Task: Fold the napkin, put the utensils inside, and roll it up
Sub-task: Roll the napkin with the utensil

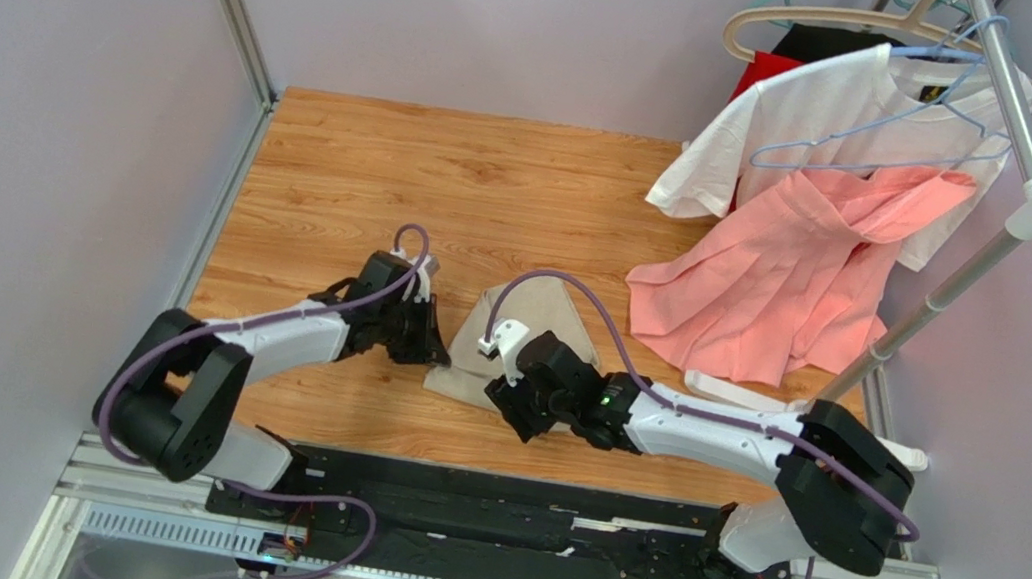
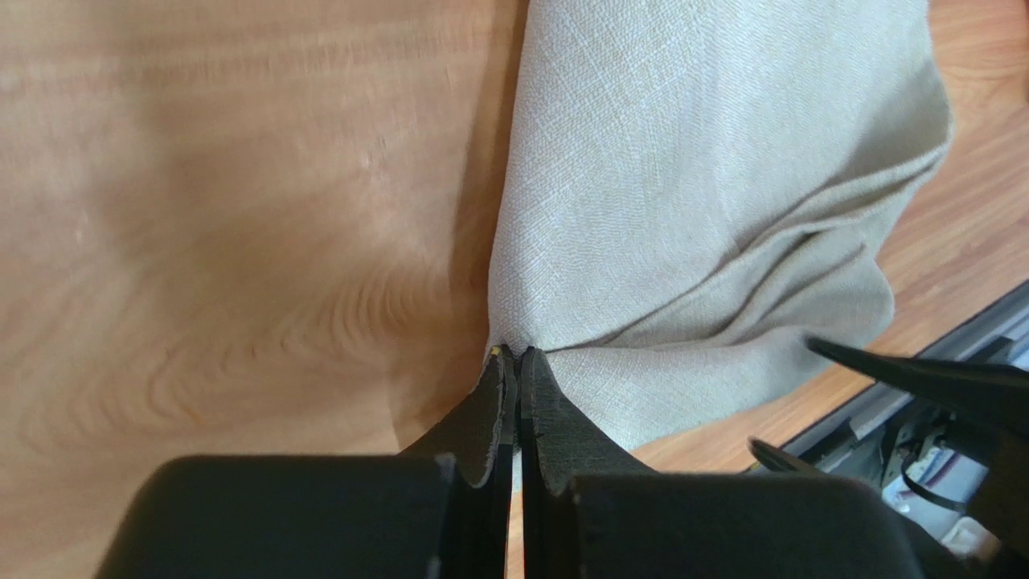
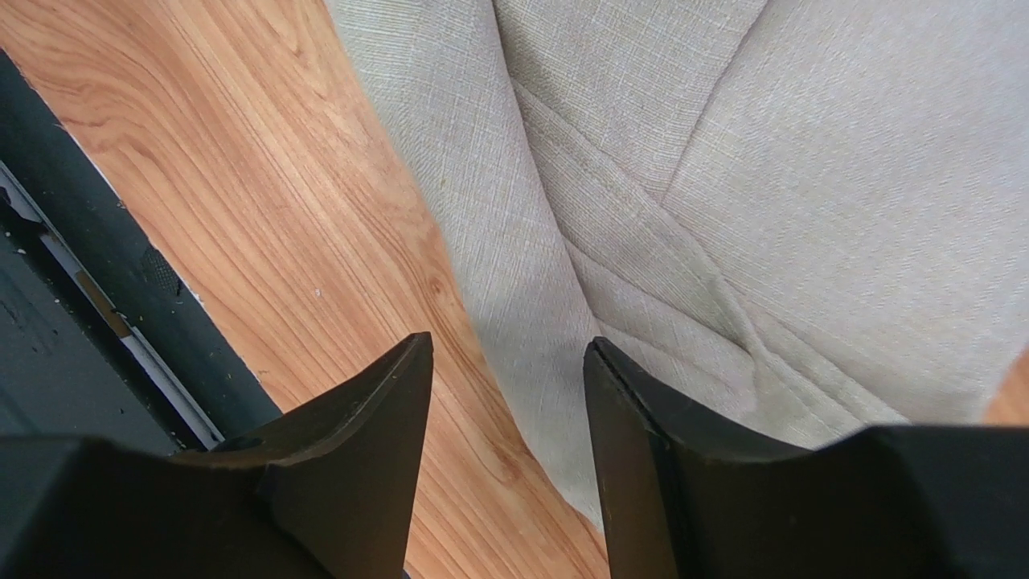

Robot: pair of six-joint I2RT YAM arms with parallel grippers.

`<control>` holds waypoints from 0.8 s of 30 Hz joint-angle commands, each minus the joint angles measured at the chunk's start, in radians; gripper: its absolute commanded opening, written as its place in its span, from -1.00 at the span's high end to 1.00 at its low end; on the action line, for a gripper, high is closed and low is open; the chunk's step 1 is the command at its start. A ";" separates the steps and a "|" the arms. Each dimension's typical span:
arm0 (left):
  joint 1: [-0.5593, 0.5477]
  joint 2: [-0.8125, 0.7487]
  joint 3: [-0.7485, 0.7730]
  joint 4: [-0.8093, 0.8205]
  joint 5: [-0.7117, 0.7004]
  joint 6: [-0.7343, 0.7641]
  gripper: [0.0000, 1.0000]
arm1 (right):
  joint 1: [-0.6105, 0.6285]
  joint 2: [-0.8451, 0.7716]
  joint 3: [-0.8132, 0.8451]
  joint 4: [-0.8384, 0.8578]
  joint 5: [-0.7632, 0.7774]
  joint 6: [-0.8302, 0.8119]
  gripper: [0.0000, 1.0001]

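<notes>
The beige napkin point(image 1: 470, 348) lies crumpled and partly folded on the wooden table point(image 1: 490, 195), between my two grippers. My left gripper point(image 1: 433, 352) is shut on the napkin's left edge; in the left wrist view the jaws point(image 2: 519, 354) pinch the cloth point(image 2: 701, 181) at table level. My right gripper point(image 1: 501, 395) is open at the napkin's near edge. In the right wrist view its fingers point(image 3: 507, 350) straddle the cloth's border, one over bare wood and one over the napkin point(image 3: 749, 181). No utensils are in view.
A clothes rack pole point(image 1: 968, 270) stands at the right, with a white T-shirt point(image 1: 805, 111) and a salmon-pink garment point(image 1: 781, 282) hanging onto the table's far right. A black rail point(image 1: 492, 506) runs along the near edge. Grey walls close in left and back.
</notes>
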 commanded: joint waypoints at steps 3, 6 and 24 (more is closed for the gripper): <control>0.025 0.146 0.146 -0.173 0.049 0.144 1.00 | 0.054 -0.066 0.010 0.004 0.087 -0.089 -0.09; 0.026 0.178 0.163 -0.177 0.063 0.147 1.00 | 0.096 -0.015 0.025 0.044 0.126 -0.127 -0.10; 0.028 0.230 0.206 -0.214 0.089 0.170 1.00 | 0.197 0.134 0.107 0.141 0.308 -0.275 -0.06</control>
